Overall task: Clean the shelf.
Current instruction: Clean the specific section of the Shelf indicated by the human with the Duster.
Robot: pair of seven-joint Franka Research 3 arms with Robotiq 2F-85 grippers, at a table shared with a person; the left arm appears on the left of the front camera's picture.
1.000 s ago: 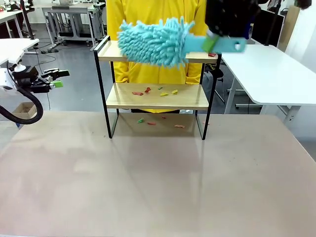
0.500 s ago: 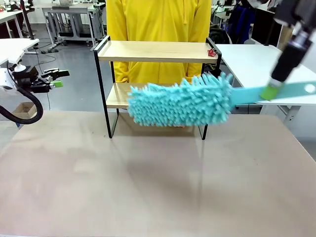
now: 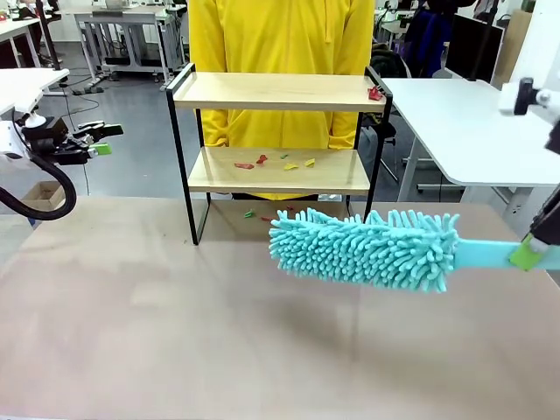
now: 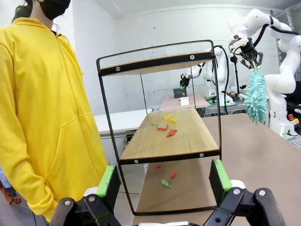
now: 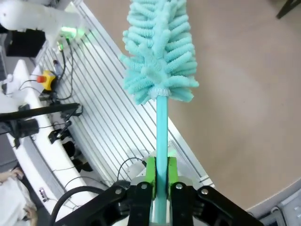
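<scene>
- The two-tier light-wood, black-framed shelf [image 3: 271,90] stands at the beige desk [image 3: 131,315]'s far side, with coloured scraps [image 3: 284,163] on its lower board.
- The right hand [image 5: 161,170] is clamped on a fluffy teal duster [image 3: 363,248] over the desk.
- The left hand [image 4: 163,179] gapes apart, empty.

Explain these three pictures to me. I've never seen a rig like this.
Two white robot arms work at a table. One picture looks across it from between the arms toward a person in yellow; the other two come from cameras on each wrist. The right pincer is shut on the handle of a fluffy turquoise duster, held over the table. The left pincer is open and empty, facing the small two-tier shelf. Coloured scraps lie on its lower board, more on the table underneath.
</scene>
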